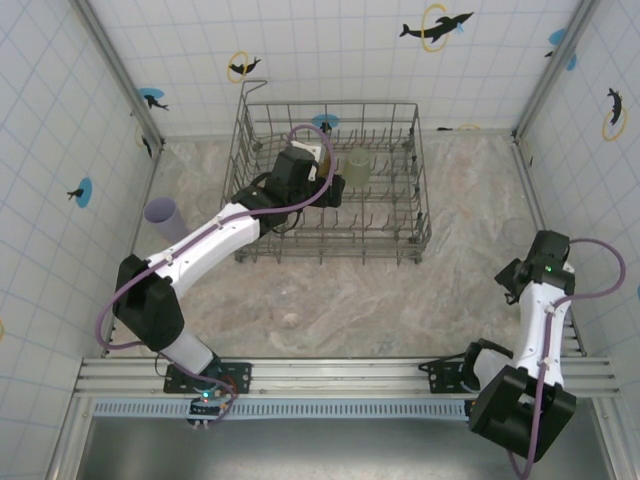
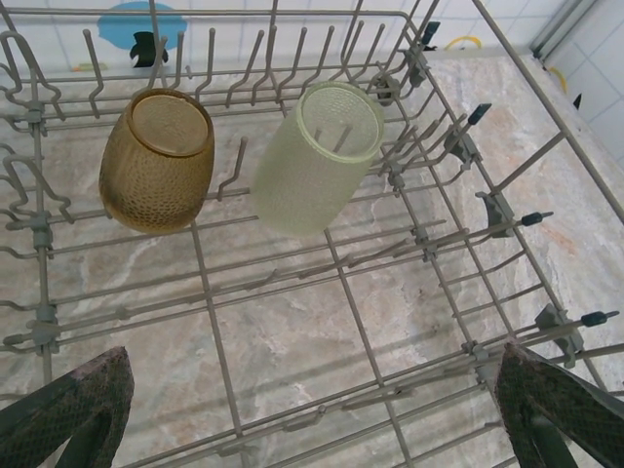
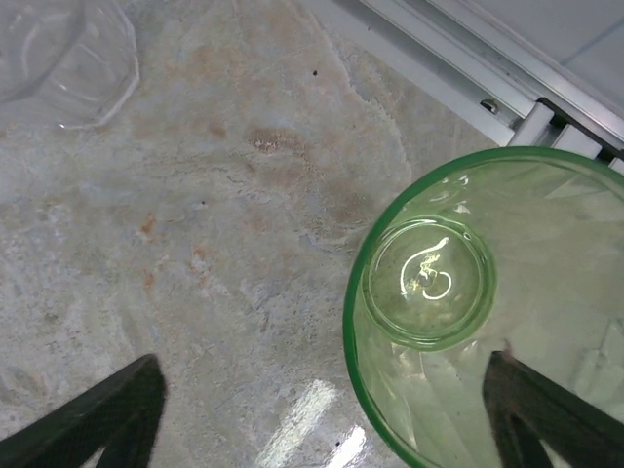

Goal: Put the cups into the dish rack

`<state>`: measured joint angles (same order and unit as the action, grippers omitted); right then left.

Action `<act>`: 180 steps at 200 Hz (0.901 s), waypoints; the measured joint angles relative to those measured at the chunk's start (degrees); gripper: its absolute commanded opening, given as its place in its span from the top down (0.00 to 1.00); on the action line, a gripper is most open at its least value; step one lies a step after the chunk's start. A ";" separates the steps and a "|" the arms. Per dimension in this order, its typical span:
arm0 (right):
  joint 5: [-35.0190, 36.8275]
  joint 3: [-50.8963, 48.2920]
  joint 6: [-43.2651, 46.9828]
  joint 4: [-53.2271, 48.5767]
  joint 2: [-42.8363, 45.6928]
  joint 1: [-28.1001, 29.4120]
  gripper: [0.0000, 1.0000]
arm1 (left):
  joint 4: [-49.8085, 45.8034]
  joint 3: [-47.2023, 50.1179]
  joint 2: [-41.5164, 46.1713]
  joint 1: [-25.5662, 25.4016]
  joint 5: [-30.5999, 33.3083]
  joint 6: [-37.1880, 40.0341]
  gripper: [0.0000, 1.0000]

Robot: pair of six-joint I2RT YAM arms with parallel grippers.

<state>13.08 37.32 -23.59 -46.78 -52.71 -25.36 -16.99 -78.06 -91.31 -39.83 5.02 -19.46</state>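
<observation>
So, far left there's a lavender cup (image 1: pixel 165 215) standing alone on the marble-look table (image 1: pixel 350 300), just outside the dish rack (image 1: pixel 400 215) and not loaded yet. My left pincer (image 1: pixel 328 188) is reached into the rack from the left side. On the wrist cam it (image 2: pixel 312 390) is spread about as wide as it goes, one finger in each bottom corner, with nothing between them but rack wire (image 2: pixel 210 292) and the table underneath. It's got hold of nothing. Ahead of it, towards the back row of tines, sits an amber cup (image 2: pixel 156 161), and just to its right a frosted pale green cup (image 2: pixel 317 156). Both are upside down over the tines, close together but not touching. Over on the right, well away from the rack, my right pincer (image 1: pixel 540 262) points down at the table near the side wall. Its cam shows a clear cup (image 3: pixel 58 58) up in the left corner and a green see-through cup (image 3: pixel 487 292) upright, mouth up, beside the metal rail (image 3: pixel 439 68). That pincer (image 3: pixel 327 409) is wide apart too. The left finger is off the cup and the right one is over its mouth, so the rim sits between them and nothing is gripped.
</observation>
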 measured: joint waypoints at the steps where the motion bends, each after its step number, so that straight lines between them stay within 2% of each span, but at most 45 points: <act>1: 0.02 -0.07 0.07 0.02 0.00 -0.04 0.20 | -0.09 -0.02 0.00 0.00 0.04 0.00 0.02; 23: -0.50 -1.36 -0.11 1.01 -0.35 -0.94 0.32 | -0.70 -1.03 -0.11 0.00 0.57 0.61 0.03; 79: -1.46 -1.77 -0.11 3.45 -0.90 -1.36 0.79 | -0.90 -1.38 -0.09 0.00 0.57 1.07 0.02; 109: -1.53 -1.81 0.07 3.74 -0.87 -1.36 1.00 | -1.11 -1.38 -0.11 0.00 0.55 1.07 0.02; 180: -1.99 -1.73 0.50 3.69 -0.57 -1.36 1.00 | -1.88 -1.38 -0.11 0.00 0.55 1.05 0.02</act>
<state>11.09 35.59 -23.09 -43.09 -53.28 -26.72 -18.87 -79.44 -91.42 -39.83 5.56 -18.41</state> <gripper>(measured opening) 0.080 0.975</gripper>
